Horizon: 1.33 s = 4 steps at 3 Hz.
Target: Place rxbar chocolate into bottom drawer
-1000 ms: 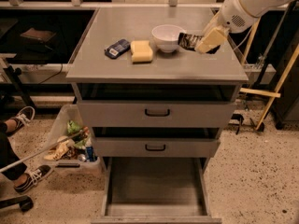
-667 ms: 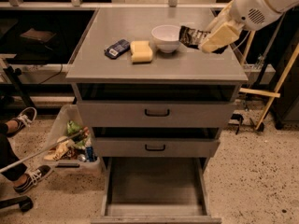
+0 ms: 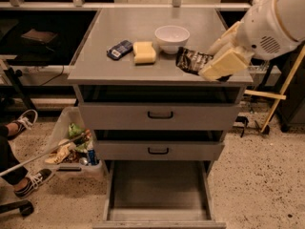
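Observation:
The rxbar chocolate (image 3: 192,61) is a dark shiny wrapper with pale lettering, held tilted well above the cabinet top near its front right edge. My gripper (image 3: 208,62), with cream-coloured fingers (image 3: 224,62), is shut on the bar's right end and reaches in from the right. The bottom drawer (image 3: 157,187) is pulled open at the foot of the grey cabinet, and its flat grey inside holds nothing. The gripper is high above the drawer and to its right.
On the cabinet top stand a white bowl (image 3: 172,37), a yellow sponge block (image 3: 144,52) and a dark blue packet (image 3: 119,49). The two upper drawers (image 3: 160,115) are closed. A bin of rubbish (image 3: 72,144) and a person's shoes (image 3: 33,182) are at the left; a broom handle (image 3: 282,89) is at the right.
My gripper has moved with the bar from beside the bowl toward the front right edge of the cabinet top. The other things have not moved.

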Motion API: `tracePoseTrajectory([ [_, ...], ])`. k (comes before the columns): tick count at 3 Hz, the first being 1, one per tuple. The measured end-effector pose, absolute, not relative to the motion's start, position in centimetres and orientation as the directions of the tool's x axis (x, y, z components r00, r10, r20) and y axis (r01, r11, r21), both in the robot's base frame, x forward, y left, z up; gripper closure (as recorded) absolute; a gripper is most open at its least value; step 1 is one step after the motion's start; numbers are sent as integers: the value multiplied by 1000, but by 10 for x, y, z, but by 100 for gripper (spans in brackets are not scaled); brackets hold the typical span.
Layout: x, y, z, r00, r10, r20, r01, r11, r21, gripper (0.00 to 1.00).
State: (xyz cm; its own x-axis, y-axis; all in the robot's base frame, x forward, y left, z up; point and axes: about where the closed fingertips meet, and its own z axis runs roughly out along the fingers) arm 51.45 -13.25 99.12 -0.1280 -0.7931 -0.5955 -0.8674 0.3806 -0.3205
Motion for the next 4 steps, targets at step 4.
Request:
tracePoseTrajectory([
  [4, 492, -188, 765, -327, -657, -679, -804, 571, -166, 100],
])
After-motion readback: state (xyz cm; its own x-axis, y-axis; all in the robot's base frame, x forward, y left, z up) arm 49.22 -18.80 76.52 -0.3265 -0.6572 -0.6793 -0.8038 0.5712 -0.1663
